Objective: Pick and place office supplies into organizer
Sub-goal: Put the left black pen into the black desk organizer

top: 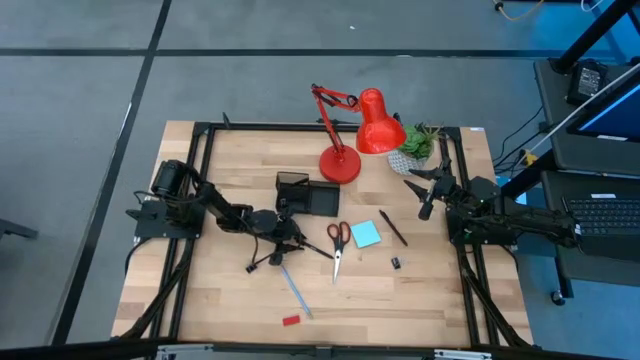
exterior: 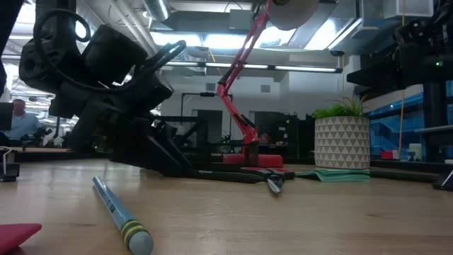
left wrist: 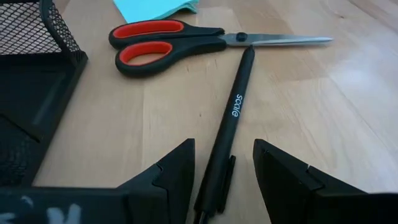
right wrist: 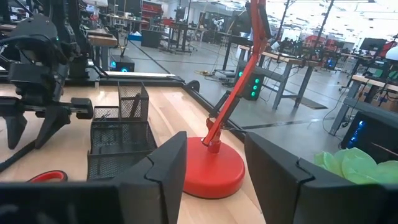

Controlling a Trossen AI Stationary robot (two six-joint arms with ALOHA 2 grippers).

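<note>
The left arm reaches from the table's left edge toward the middle, and the left gripper (top: 290, 236) hangs low over the wood just in front of the organizer (top: 310, 195). In the left wrist view its fingers (left wrist: 171, 174) stand apart with a black pen (left wrist: 227, 134) lying between them on the table; the pen's body runs through the gap, and whether the pads touch it cannot be told. The pen's far tip touches the blade of the red-handled scissors (left wrist: 165, 46), which lie flat beside the organizer's mesh wall (left wrist: 37, 74).

The organizer is a black mesh tray with a taller cup section at one end; the right wrist view looks into its compartments (right wrist: 121, 134) and nothing can be made out inside them.

In front of the left gripper lie a light-blue pen (top: 295, 290) and a small red block (top: 291, 321) near the table's front edge. Right of the scissors sit the cyan sticky-note pad (top: 365, 234), another black pen (top: 392, 228) and a tiny black clip (top: 396, 263), all loose on the wood.

Behind them stand the red desk lamp (top: 342, 160) and a potted plant (top: 420, 145). The right gripper (top: 425, 190) waits at the table's right side, raised, its fingers (right wrist: 158, 171) partly open around nothing.
</note>
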